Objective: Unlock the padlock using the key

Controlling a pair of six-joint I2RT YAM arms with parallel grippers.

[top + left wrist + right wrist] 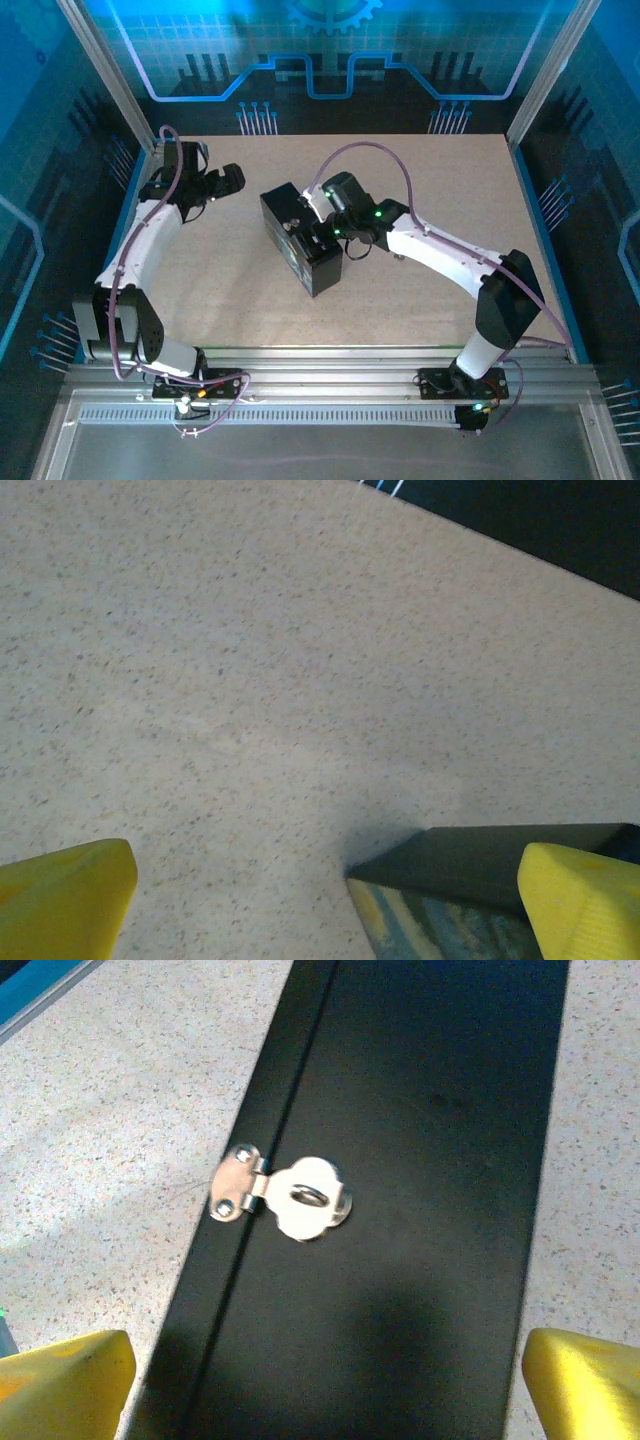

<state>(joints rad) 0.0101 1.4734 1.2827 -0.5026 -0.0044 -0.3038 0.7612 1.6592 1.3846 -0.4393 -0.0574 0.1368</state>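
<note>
A dark box (298, 235) lies on its side in the middle of the table. Its black front wall (420, 1160) carries a silver hasp (290, 1198) folded over a staple loop, and nothing hangs from that loop. My right gripper (322, 232) hovers open just above this wall, with its yellow fingertips (70, 1380) on either side of the box. My left gripper (225, 182) is open at the back left, off the box. Between its fingers (580, 900) I see bare table and one corner of the box with the painted lid (450, 920). The padlock and the key seem to lie on the table right of the box, partly hidden by my right arm.
The speckled beige tabletop (420, 310) is bounded by aluminium posts and blue-lit walls at the back and sides. A metal rail (330, 360) with the arm bases runs along the near edge.
</note>
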